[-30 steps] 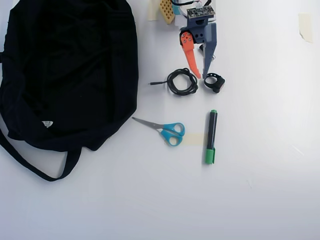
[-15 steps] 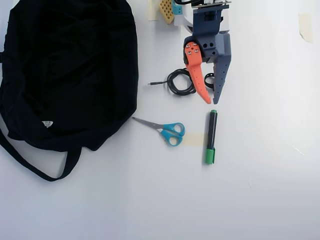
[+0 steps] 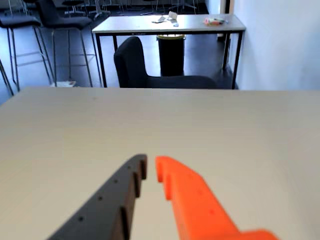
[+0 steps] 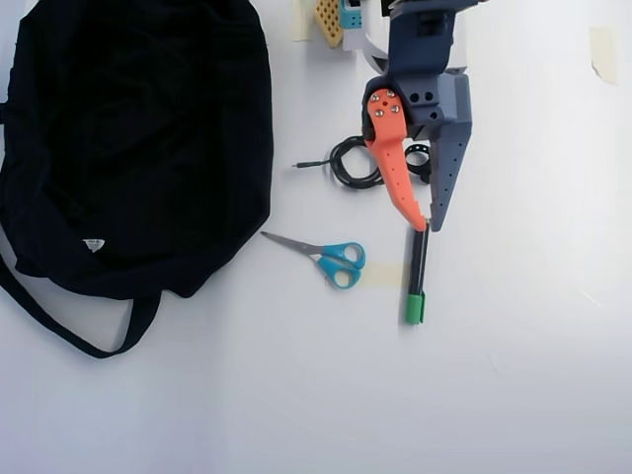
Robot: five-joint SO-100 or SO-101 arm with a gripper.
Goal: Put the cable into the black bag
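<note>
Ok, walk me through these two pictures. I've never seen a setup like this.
It is a small robot arm on a white table. One picture looks straight down from above. The other comes from a camera on the arm's wrist, looking out past its fingers into the room. The gripper has one orange finger and one grey, nearly closed, holding nothing. On the table lie the black bag, the cable coiled and partly under the gripper, a small black ring strap, blue scissors and a green marker.

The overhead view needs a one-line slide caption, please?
Gripper over the marker, cable behind, bag at left.
</note>
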